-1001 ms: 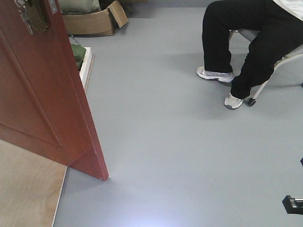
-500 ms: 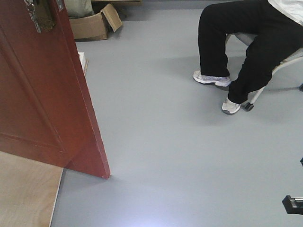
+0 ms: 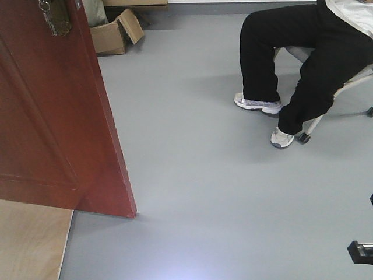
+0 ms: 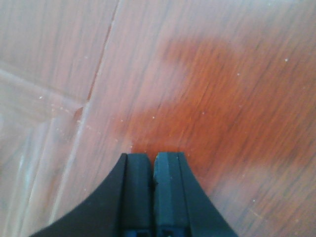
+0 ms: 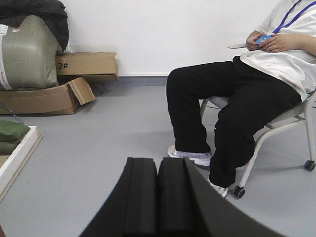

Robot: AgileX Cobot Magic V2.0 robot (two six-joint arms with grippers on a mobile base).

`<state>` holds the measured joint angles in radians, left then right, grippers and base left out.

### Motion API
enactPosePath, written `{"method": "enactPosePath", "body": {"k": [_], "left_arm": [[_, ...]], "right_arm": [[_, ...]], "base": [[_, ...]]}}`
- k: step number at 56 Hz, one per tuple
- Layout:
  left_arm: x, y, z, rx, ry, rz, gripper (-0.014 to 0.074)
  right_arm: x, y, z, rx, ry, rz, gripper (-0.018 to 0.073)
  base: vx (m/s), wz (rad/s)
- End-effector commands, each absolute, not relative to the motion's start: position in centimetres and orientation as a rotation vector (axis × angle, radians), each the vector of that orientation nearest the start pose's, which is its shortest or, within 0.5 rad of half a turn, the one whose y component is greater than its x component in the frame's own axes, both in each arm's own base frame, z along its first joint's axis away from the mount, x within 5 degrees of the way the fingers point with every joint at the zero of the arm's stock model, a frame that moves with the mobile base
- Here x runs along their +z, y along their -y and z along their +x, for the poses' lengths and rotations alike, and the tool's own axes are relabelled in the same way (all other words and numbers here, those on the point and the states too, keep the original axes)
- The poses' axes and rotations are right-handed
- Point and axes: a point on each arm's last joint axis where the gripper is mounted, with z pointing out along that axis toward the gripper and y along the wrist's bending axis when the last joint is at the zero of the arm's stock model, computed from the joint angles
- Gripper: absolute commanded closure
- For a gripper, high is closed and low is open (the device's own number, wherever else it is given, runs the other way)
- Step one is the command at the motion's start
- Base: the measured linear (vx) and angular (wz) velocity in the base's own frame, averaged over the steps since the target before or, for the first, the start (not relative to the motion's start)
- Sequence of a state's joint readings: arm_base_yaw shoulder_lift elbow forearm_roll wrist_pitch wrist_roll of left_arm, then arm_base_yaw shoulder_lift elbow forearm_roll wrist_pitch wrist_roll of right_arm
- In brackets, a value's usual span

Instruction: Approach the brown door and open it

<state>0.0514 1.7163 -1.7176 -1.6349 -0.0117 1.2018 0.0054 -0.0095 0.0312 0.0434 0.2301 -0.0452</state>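
Along the left edge of the front view, the brown door [image 3: 52,116] is standing ajar, its free edge swung out over the grey floor [image 3: 204,192] and its brass lock plate [image 3: 55,17] showing near the top corner. You are looking at an approach that reads as finished: the left gripper [image 4: 152,163] is sitting right up against the reddish wood grain, fingers pressed together and holding nothing. Whether the tips are touching the panel or hovering just off it is hard to tell from the blurred wrist view. The right gripper [image 5: 158,168] is likewise clenched and empty, pointing away from the door toward the seated person [image 5: 237,98] and the cardboard boxes [image 5: 54,84]. Judging by the angle, the opening is partly done; more swing is probably left. The hinge side, the door frame and the door's upper half are cut off, so you are not seeing how wide the gap is.
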Motion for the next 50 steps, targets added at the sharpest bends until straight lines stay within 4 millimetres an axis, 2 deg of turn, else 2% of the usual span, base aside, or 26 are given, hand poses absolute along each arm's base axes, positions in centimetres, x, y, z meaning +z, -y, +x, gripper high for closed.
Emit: {"method": "enactPosePath", "body": {"k": [1,50], "left_arm": [[47.78,-1.69,39.93,-0.325,-1.374,-0.334,0.0603],[47.78,-1.69,39.93,-0.325,-1.374,-0.334,0.0603]], "right_arm": [[18.86,-0.08,5.6,0.0,-1.647,-0.018,0.0559],[18.87,-0.08,5.6,0.0,-1.646,-0.018,0.0559]], "base": [[0.14,-0.02],[0.12,0.0]]}}
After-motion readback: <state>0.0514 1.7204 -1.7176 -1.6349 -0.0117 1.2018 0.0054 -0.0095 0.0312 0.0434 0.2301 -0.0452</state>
